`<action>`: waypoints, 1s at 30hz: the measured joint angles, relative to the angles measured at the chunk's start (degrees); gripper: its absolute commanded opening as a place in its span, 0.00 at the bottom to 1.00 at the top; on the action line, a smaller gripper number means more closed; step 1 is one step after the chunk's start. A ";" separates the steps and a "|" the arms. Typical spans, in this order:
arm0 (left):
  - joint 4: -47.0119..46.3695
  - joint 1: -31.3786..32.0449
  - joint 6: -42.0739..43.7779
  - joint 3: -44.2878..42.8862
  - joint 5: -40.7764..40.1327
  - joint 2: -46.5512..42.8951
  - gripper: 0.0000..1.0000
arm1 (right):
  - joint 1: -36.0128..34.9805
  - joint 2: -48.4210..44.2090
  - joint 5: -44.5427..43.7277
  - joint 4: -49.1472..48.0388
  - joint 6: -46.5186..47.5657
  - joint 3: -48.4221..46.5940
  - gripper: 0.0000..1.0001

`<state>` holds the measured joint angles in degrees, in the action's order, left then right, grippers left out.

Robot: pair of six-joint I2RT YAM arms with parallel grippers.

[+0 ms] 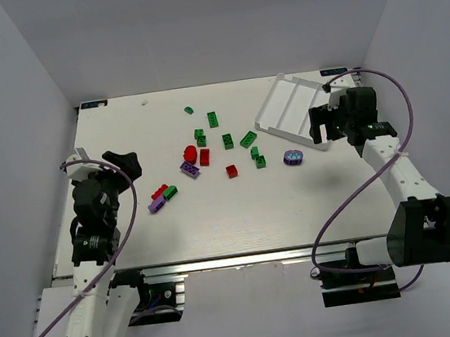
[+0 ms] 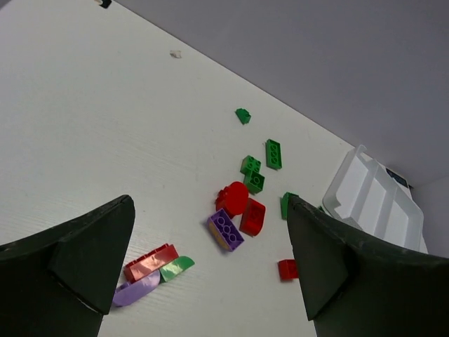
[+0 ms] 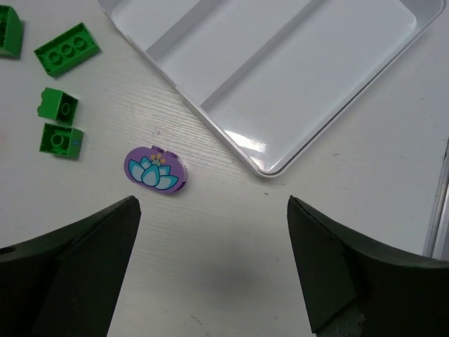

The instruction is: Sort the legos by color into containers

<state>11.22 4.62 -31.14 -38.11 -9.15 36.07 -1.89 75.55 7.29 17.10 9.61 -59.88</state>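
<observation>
Nothing is sorted yet; my right hand (image 3: 210, 210), spread apart and empty, should next grab the purple flower brick (image 3: 156, 169) just ahead of it.

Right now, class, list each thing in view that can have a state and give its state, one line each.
left gripper: jaws open, holding nothing
right gripper: jaws open, holding nothing
tray: empty, no bricks inside
legos: scattered loose on the table, none sorted
purple lotus brick: lying printed face up, apart from the tray
</observation>
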 measured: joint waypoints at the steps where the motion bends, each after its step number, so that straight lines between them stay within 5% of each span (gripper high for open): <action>1: 0.50 0.00 -0.20 0.09 0.61 -0.50 0.98 | 0.00 0.00 0.85 0.00 0.52 -0.04 0.89; 8: 2.99 0.00 -1.66 0.94 2.16 -6.12 0.97 | -0.28 -2.73 18.49 4.46 15.45 -0.02 0.89; 10: 3.26 0.00 -1.97 0.94 2.36 -6.69 0.86 | -1.60 -4.13 23.08 6.93 21.57 0.00 0.89; 11: 3.41 0.00 -2.01 0.94 2.45 -6.69 0.78 | -2.56 -4.61 24.96 8.00 24.52 0.02 0.89; 12: 3.54 0.00 -2.16 0.94 2.60 -6.54 0.46 | -3.56 -4.85 27.02 9.33 27.69 0.02 0.90; 13: 3.76 0.00 -2.36 0.92 2.82 -6.29 0.29 | -4.44 -4.85 28.87 10.67 30.08 0.02 0.89; 15: 4.07 0.00 -2.64 0.87 3.21 -5.64 0.10 | -5.42 -4.57 32.59 13.31 34.05 0.09 0.83; 16: 4.24 0.00 -2.43 0.87 3.54 -5.20 0.10 | -5.53 -4.31 35.23 15.06 36.48 0.11 0.76; 17: 4.44 0.00 -2.69 0.87 3.72 -4.92 0.25 | -5.51 -4.17 36.24 15.65 37.62 0.11 0.72; 18: 4.57 0.00 -2.67 0.87 4.09 -4.55 0.25 | -5.60 -3.93 37.22 16.11 38.51 0.15 0.68; 19: 4.61 0.00 -3.13 0.87 4.55 -4.15 0.57 | -5.92 -3.56 38.27 16.50 39.60 0.17 0.64; 21: 4.44 0.00 -3.41 0.87 5.62 -3.34 0.87 | -6.62 -2.38 39.43 17.07 41.09 0.17 0.59; 22: 4.26 0.00 -3.30 0.87 6.10 -3.04 0.91 | -7.06 -1.60 39.60 17.46 41.48 0.13 0.59; 26: 2.91 0.00 -5.38 0.87 8.63 -1.57 0.98 | -9.09 3.13 38.88 19.65 41.48 -1.40 0.89; 30: 1.27 0.00 -6.51 1.11 10.49 -0.24 0.98 | -10.78 6.69 36.57 21.00 41.90 -3.45 0.89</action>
<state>12.49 4.62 -37.65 -36.99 1.34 35.83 -12.67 82.24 43.86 38.11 51.51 -63.33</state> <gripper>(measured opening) 0.980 0.891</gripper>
